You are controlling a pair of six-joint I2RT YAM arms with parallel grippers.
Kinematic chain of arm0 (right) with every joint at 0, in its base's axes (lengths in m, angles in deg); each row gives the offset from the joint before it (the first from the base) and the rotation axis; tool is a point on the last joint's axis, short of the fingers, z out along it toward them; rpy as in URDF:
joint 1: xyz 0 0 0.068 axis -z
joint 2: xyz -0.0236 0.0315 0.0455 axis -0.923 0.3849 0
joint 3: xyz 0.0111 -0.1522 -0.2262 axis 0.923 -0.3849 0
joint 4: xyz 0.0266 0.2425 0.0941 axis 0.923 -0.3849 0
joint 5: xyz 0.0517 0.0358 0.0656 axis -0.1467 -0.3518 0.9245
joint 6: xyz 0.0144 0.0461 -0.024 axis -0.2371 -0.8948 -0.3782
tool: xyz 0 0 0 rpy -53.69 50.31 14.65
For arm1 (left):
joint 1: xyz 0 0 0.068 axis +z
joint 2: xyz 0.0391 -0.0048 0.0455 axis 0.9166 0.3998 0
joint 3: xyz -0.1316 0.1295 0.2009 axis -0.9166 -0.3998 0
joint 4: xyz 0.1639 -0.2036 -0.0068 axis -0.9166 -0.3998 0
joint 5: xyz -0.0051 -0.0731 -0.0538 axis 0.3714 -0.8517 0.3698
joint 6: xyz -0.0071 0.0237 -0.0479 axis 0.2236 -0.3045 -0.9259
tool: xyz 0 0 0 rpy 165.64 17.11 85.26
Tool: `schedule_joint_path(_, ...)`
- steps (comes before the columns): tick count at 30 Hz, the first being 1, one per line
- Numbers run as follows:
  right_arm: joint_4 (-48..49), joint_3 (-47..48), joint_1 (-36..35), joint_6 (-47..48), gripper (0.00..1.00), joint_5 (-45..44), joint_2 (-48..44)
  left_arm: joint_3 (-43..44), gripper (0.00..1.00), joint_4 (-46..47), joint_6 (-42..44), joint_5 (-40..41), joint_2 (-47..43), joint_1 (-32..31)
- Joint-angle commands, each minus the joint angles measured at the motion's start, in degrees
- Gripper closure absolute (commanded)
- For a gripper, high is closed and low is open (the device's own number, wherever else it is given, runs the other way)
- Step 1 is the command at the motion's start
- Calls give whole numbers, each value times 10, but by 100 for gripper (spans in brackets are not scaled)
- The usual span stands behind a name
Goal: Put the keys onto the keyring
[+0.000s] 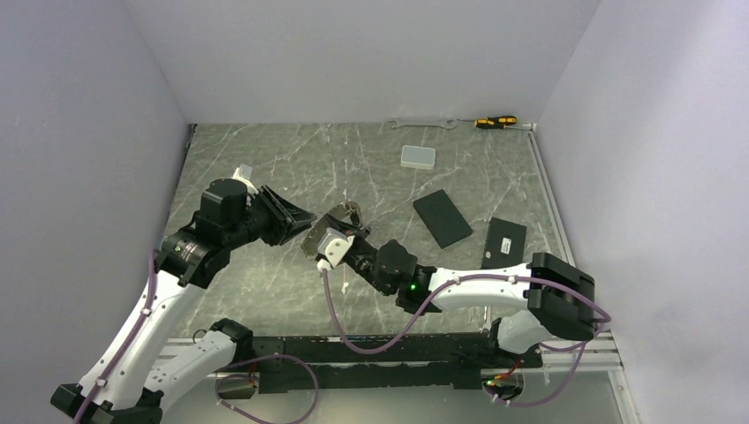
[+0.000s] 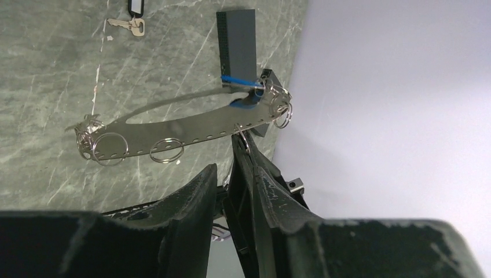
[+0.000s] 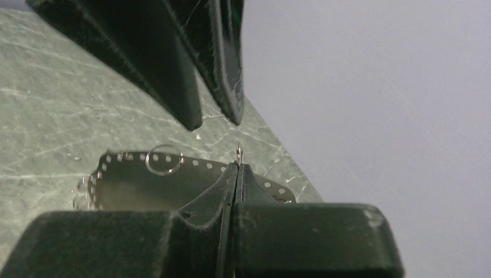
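The keyring is a flat silvery oval band with holes along its rim and several small split rings, held up above the marble table. It also shows in the top view and right wrist view. My right gripper is shut on its edge, a small ring poking out at the tips. A blue tag sits at its far end. My left gripper, fingers apart and empty, is just beside the keyring. The key with the black-framed tag lies on the table.
Two black slabs lie right of the grippers. A white box, a silver spanner and a yellow-black screwdriver lie near the back wall. White walls close in three sides.
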Motion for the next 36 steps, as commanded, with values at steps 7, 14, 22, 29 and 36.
schedule_joint_path(7,65,38,-15,43,100,-21,17,-3,69,32,-26,26,-8,-1)
schedule_joint_path(14,65,40,-22,48,100,-20,16,-18,72,42,-29,21,5,-1)
schedule_joint_path(22,73,42,-28,61,100,-27,22,-23,74,56,-20,21,13,-1)
schedule_joint_path(29,70,48,-32,68,100,-28,32,-25,87,61,-13,19,20,-1)
schedule_joint_path(36,69,50,-36,75,100,-32,38,-23,100,57,10,23,19,-1)
